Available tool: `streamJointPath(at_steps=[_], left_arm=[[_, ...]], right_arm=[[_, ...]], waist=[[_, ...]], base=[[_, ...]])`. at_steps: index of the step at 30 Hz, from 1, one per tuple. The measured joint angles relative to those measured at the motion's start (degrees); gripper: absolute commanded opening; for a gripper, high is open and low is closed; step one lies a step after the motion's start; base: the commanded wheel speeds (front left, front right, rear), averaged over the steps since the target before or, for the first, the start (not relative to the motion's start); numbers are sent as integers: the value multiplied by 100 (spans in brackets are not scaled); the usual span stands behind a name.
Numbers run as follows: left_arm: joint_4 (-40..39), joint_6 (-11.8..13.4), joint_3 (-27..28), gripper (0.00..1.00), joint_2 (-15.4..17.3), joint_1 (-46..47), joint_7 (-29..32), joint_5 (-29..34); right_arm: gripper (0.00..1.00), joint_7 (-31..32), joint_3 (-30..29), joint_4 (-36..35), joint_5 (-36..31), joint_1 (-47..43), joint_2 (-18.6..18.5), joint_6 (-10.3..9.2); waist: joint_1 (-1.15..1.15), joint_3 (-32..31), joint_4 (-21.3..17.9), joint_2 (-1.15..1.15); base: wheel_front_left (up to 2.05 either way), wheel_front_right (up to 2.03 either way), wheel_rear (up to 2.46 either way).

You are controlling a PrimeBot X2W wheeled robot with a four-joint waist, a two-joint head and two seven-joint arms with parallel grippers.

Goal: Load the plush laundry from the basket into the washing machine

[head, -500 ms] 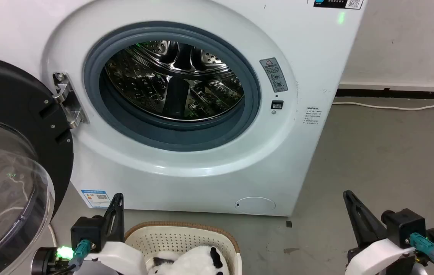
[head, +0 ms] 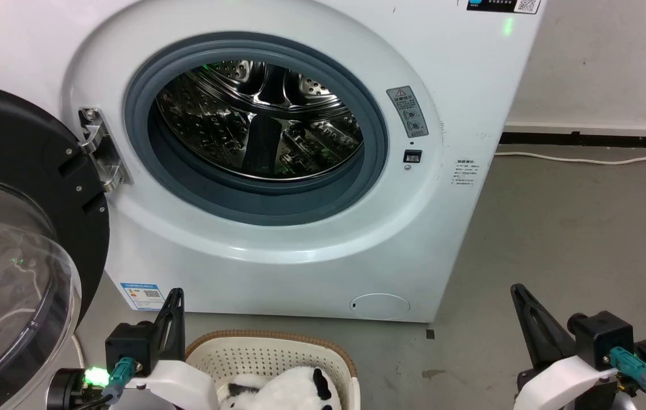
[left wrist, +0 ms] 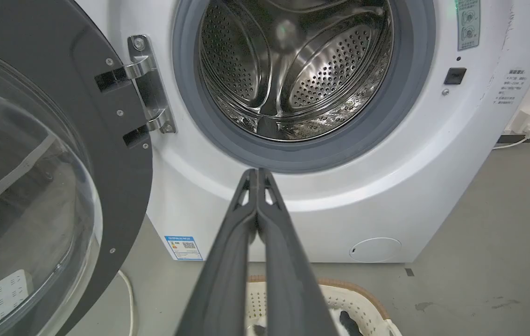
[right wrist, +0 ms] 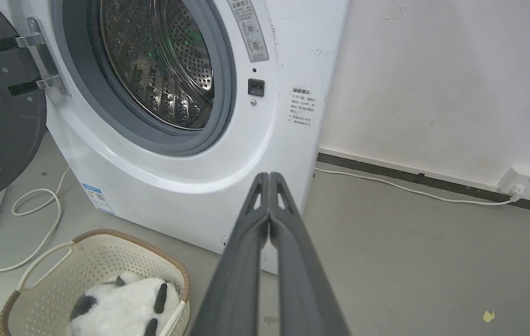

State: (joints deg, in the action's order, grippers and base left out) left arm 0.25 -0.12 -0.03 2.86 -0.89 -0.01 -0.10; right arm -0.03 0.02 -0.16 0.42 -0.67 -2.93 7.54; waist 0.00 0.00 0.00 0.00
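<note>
No move to report since half a second back: same spots for the left hand (head: 175,299) and the right hand (head: 519,293), same lie for the plush (head: 288,393), same framing in the head view. Meaning for the task: not yet begun, a pause ahead of the first reach.

Low at the near left, the left hand, just beside the left rim of the basket (head: 268,335). Fingers pressed flat together, gripping nothing, aimed toward the washer (head: 459,85). Low at the near right, the right hand, well apart from the basket, likewise closed on nothing, above bare floor (head: 573,228).

Inside the basket, the plush: white fluff with black patches uppermost, untouched by either hand. Basket on the floor on the near side of the washer.

To the left, the door (head: 9,228) swung wide open. Beyond the grey seal (head: 140,142), a shiny, empty drum (head: 260,119), with no obstacle to loading.

Judged from this: next, spread one hand's fingers, dip into the basket, pinch the fluff, then lift up and far through the seal. Probably soft and squashy to grip, so bite deep to avoid a slip. Mind the basket rim on the way out and the seal on the way in.
</note>
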Motion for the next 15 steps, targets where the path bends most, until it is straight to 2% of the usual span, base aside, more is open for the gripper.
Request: streamJointPath(at_steps=[15], left_arm=[[0,0,2,0,0,0,0,0]], right_arm=[[0,0,1,0,0,0,0,0]], waist=[[0,0,0,0]], base=[[0,0,0]])
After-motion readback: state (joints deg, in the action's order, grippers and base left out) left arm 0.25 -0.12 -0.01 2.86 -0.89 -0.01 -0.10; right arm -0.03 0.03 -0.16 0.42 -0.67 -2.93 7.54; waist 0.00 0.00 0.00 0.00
